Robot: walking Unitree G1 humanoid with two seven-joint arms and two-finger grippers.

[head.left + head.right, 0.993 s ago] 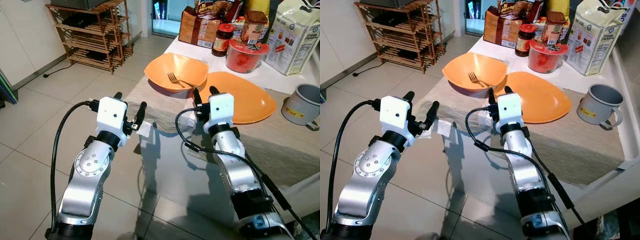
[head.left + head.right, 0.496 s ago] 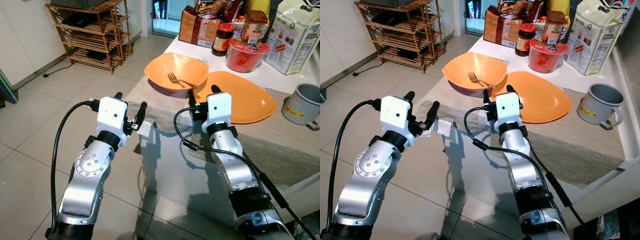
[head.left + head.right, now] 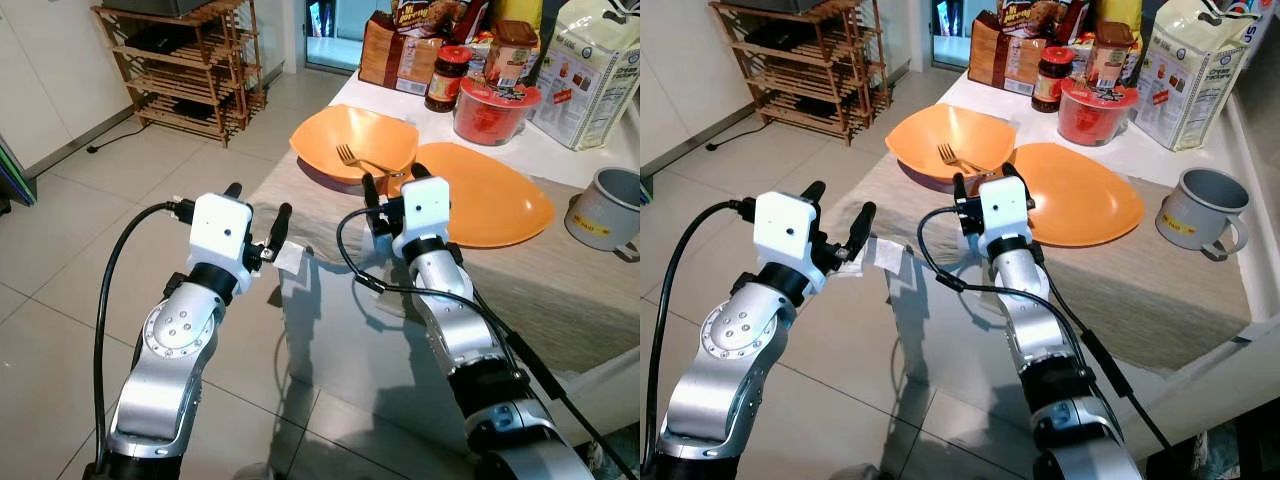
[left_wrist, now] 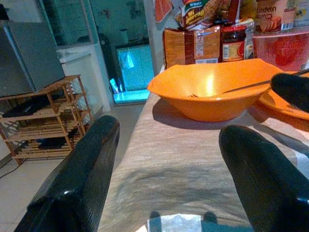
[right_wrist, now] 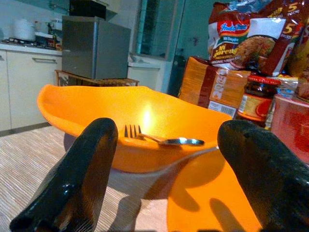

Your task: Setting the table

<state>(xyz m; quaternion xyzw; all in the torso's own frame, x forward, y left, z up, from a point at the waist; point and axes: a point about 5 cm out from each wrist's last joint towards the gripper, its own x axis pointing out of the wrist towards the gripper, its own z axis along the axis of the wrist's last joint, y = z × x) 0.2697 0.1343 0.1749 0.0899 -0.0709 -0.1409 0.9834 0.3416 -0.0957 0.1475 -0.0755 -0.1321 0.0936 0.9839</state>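
The orange bowl [image 3: 352, 143] sits on a beige cloth runner [image 3: 330, 215] near the desk's [image 3: 560, 150] left end, and everything else is placed from it. A metal fork [image 3: 357, 160] lies inside the bowl, tines toward the bowl's middle and handle leaning on the rim that faces the orange plate [image 3: 480, 205]. That plate lies just to the right of the bowl, its edge touching or tucked under the bowl's rim.

The right gripper [image 3: 391, 188] hovers just in front of the bowl, at the rim where the fork handle rests, its jaws spread wide and empty; in the right wrist view the fork shows between the two black fingers [image 5: 72, 188].

The left gripper [image 3: 255, 208] hangs off the bowl's near-left side, over the runner's corner at the desk edge, its jaws also parted and holding nothing.

Behind the bowl stand a red-lidded jar [image 3: 443, 77], a red noodle cup [image 3: 492, 104] and snack packets [image 3: 395, 55]. Far right of the bowl, past the plate, stands a grey mug [image 3: 605, 208]. A wooden rack [image 3: 185, 60] stands on the tiled floor, left of the bowl.
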